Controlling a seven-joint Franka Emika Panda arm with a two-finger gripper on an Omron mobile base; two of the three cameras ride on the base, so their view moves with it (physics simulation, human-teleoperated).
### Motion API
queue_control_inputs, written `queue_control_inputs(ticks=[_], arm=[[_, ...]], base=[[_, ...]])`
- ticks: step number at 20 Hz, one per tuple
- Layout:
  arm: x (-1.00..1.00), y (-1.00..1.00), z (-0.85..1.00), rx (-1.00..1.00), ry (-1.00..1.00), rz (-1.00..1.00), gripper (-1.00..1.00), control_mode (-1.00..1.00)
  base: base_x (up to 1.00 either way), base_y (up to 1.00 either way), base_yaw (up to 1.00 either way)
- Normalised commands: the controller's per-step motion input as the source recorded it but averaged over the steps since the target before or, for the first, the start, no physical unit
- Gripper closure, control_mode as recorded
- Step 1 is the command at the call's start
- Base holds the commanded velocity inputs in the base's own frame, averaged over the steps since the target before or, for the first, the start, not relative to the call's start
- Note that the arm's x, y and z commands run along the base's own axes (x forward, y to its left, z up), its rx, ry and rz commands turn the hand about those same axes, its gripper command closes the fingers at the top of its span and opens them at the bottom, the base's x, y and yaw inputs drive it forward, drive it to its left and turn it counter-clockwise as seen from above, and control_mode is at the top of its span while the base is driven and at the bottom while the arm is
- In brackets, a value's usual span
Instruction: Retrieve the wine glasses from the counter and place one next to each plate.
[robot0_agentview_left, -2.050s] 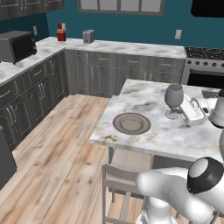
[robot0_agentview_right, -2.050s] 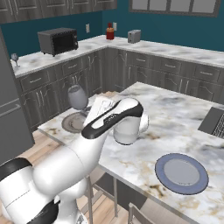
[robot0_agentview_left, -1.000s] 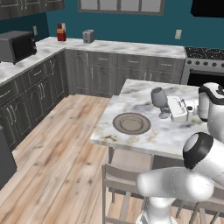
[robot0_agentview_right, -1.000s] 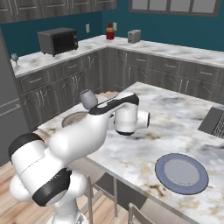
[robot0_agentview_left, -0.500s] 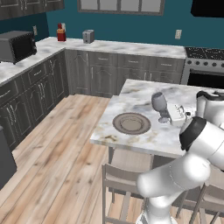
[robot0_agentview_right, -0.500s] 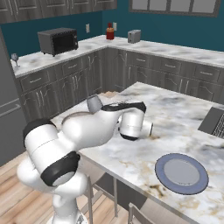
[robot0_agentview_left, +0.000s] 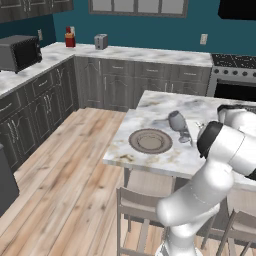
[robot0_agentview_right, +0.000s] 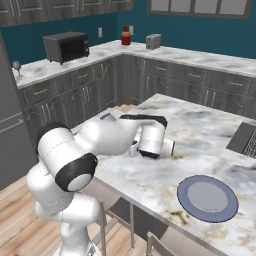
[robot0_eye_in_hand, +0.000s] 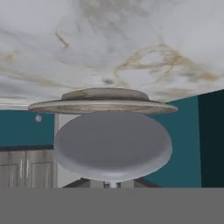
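On the marble island table (robot0_agentview_left: 150, 107), the brownish plate (robot0_agentview_left: 150, 140) lies near the left edge. Just right of that plate a grey wine glass (robot0_agentview_left: 177, 121) leans tilted above the marble, its stem in the closed pincer (robot0_agentview_left: 189, 136). Far right of the brownish plate, in the right base view, lies the blue-grey plate (robot0_agentview_right: 208, 197). In the hand view the glass's foot sits just before the brownish plate's rim.

Arm (robot0_agentview_right: 105, 137) is built from glossy white rounded links, joined by dark grey-black bands at the joints. A white-faced round cap with a black rim is seen on one joint. The last link is a white cylinder.
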Motion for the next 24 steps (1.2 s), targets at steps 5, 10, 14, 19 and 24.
queue_control_inputs(ticks=[5,10,14,19,24], arm=[[0.23,0.0,-0.25,-0.03,0.01,0.0,1.0,-1.0],[0.24,0.0,-0.25,0.15,0.02,0.0,1.0,-1.0],[0.22,0.0,-0.28,0.13,0.0,0.0,1.0,-1.0],[0.34,0.07,-0.3,-0.02,0.0,0.0,1.0,-1.0],[0.29,0.11,-0.35,-0.02,0.0,0.0,1.0,-1.0]], base=[[0.0,0.0,0.0],[0.0,0.0,0.0],[0.0,0.0,0.0],[0.0,0.0,0.0],[0.0,0.0,0.0]])
